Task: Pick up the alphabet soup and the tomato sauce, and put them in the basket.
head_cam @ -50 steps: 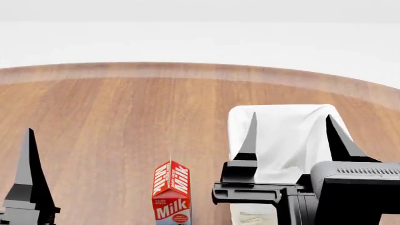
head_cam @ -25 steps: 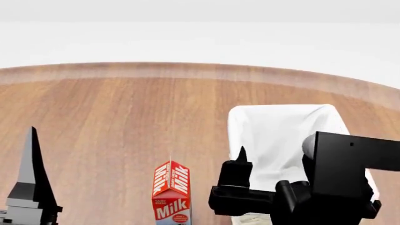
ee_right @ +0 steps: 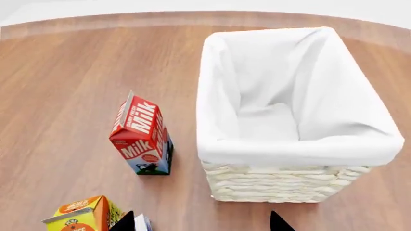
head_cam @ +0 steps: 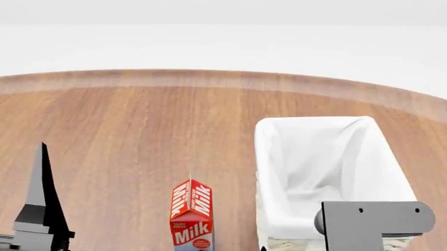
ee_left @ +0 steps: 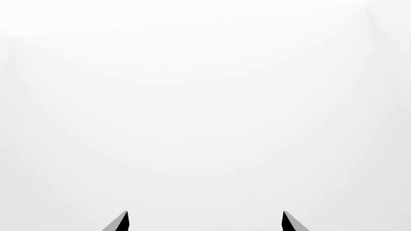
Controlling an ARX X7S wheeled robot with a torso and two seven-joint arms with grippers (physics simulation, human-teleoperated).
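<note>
The right gripper [ee_right: 202, 222] shows in its own wrist view only as two dark fingertips set well apart, spread wide with nothing between them. In the head view only a grey block of the right arm [head_cam: 377, 222] appears, in front of the near end of the basket. The left gripper [ee_left: 204, 221] likewise shows two dark tips far apart against a blank white background, released and holding nothing; in the head view one tall black finger [head_cam: 42, 198] of it stands upright at the left edge over the table.

The large rectangular cream woven wicker basket [ee_right: 282, 185] with its white cloth liner folded over the rim stands on the brown wooden table [head_cam: 140, 136], and its inside shows only cloth. Near its left wall, apart from it, stands an upright red and white milk carton [ee_right: 141, 139]. An orange and yellow carton [ee_right: 83, 216] is nearer the camera. Neither of the two cans appears in any view.
</note>
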